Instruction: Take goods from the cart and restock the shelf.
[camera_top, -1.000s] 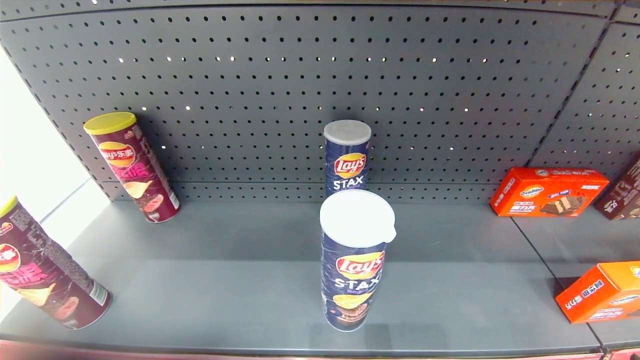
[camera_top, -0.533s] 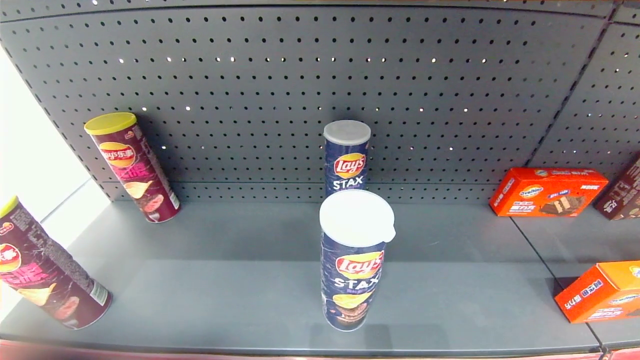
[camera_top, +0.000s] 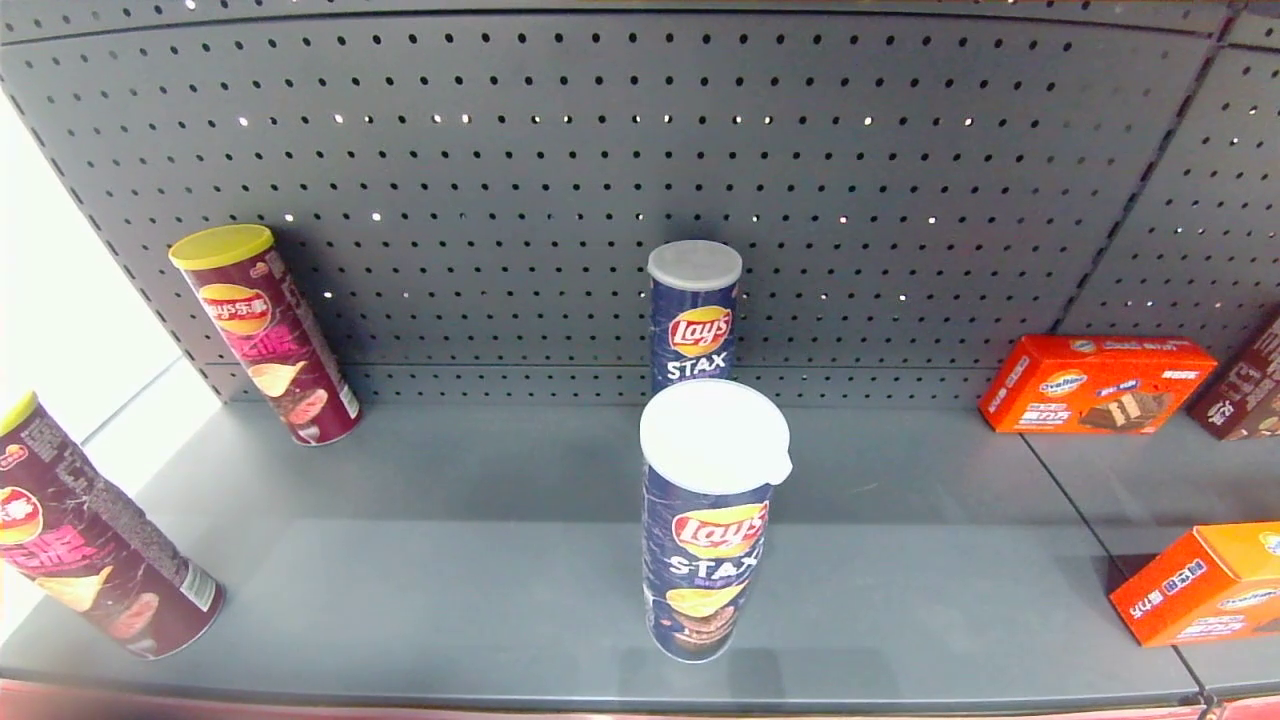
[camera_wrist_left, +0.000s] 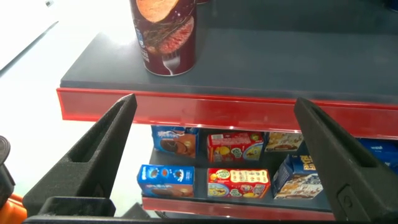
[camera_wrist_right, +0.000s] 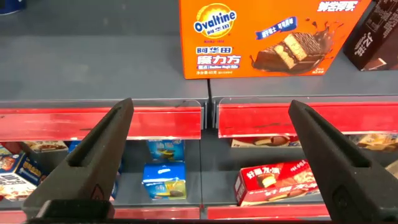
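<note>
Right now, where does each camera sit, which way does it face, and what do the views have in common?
Head view: on the head, looking forward and down on the grey shelf with blue cans, maroon cans and orange boxes.
Left wrist view: low before the shelf's red front rail, facing a maroon can; the open left end effector frames it.
Right wrist view: likewise low, facing an orange box; the open right end effector frames it.
Shared: both wrist views see the rail and lower-shelf goods.
</note>
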